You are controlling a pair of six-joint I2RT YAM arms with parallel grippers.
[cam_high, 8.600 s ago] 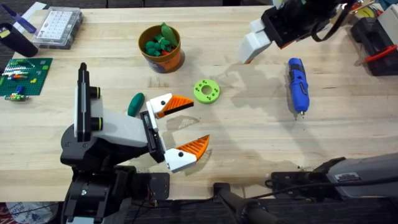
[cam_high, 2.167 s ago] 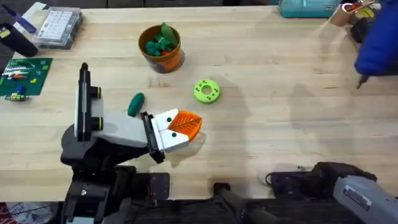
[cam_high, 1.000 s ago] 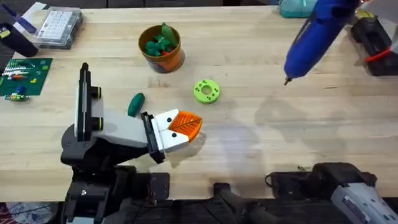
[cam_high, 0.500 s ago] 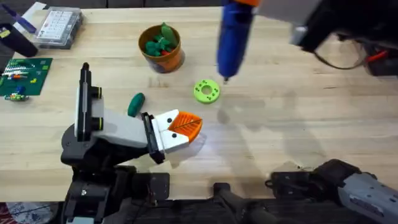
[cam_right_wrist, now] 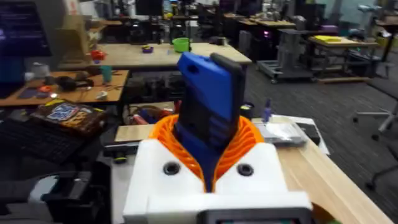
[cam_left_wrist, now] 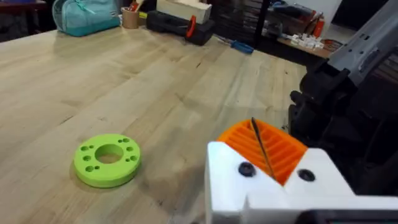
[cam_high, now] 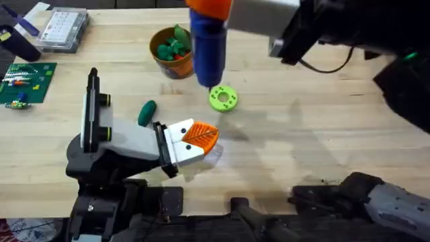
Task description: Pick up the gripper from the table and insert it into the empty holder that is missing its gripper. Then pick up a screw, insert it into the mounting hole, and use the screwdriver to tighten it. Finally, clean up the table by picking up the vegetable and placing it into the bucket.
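Swung across from the desk's far right, the right hand (cam_right_wrist: pixel 208 165), clamped on the screwdriver (cam_high: pixel 208 44), holds it near-upright, bit beside the lime-green ring (cam_high: pixel 223 98); left hand (cam_high: pixel 196 138) closed, nearer the ring.

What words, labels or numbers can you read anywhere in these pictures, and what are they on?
None can be read.
Clear parts box: its contents show as rows of marks, too small to read.
Box with printed artwork in the room behind the table: print too blurred to read.
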